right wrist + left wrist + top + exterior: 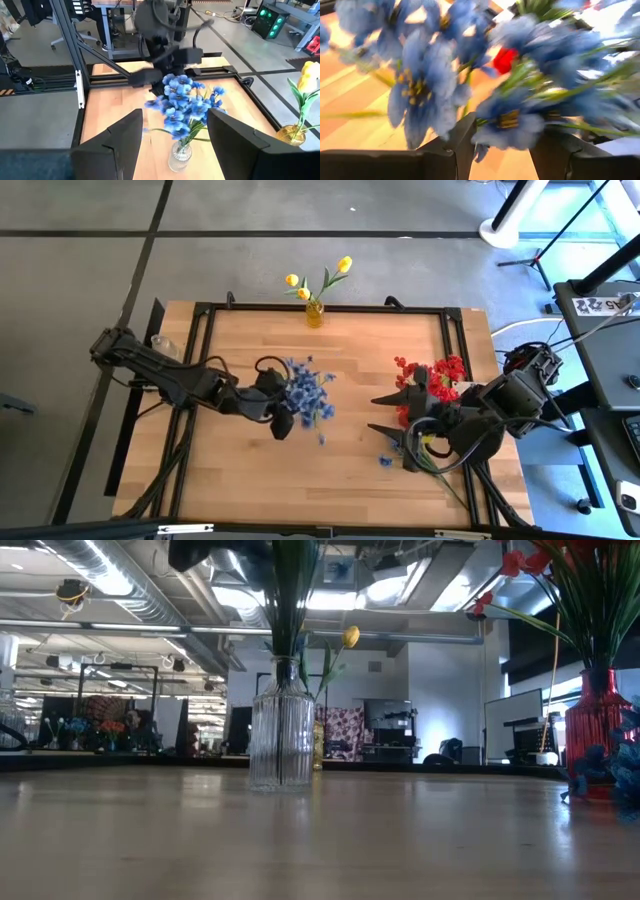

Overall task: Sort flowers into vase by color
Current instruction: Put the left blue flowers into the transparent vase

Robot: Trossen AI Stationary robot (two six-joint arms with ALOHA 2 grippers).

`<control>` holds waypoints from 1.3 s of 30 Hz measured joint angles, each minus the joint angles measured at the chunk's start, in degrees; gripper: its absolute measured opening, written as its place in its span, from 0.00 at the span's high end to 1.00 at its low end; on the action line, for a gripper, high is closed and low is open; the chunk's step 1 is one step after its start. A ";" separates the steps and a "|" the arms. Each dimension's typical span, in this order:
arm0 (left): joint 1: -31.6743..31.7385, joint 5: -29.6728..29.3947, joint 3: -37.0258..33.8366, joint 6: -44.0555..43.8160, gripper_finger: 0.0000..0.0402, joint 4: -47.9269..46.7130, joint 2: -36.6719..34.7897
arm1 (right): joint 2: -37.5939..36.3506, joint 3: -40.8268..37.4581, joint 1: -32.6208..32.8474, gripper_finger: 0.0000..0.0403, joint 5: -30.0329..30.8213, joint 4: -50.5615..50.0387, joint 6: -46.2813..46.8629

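A bunch of blue flowers (pixel 305 390) stands in a clear ribbed glass vase (pixel 281 740) at the table's middle. My left gripper (pixel 283 408) is open at the bunch's left side, and blossoms (pixel 430 85) fill its wrist view just past the fingers. My right gripper (pixel 385 415) is open and empty to the right of the bunch, facing it (pixel 182 102). Red flowers (pixel 430 375) stand in a red vase (pixel 597 730) beside my right arm. Yellow flowers (pixel 320 280) stand in a small yellow vase (pixel 315 315) at the far edge. My left gripper has its open fingers (pixel 450 155) level on either side of the blue bunch's blossoms (pixel 507 122), coming from the table's left. I cannot tell whether they touch the flowers.
A loose blue blossom (pixel 385 461) lies on the table near my right gripper. Green stems (pixel 445 480) lie toward the near right corner. A black frame (pixel 330 308) runs along the table's edges. Bare wood shows at the near left (pixel 240 470).
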 joint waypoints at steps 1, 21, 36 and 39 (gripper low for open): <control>-0.03 0.09 0.00 0.02 0.60 0.69 -0.42 | 0.00 -0.01 0.00 0.45 -0.09 -0.02 0.11; -0.78 -9.25 0.00 2.37 0.94 7.15 5.47 | 0.00 -0.01 0.00 0.45 -0.22 -0.39 0.69; -0.13 -12.91 0.04 -4.27 0.99 7.22 10.96 | 0.00 -0.01 0.00 0.45 -1.87 -1.71 4.89; -0.04 -12.61 0.04 -4.16 0.97 7.00 10.71 | 0.00 -0.01 -0.02 0.45 -3.42 -1.75 5.04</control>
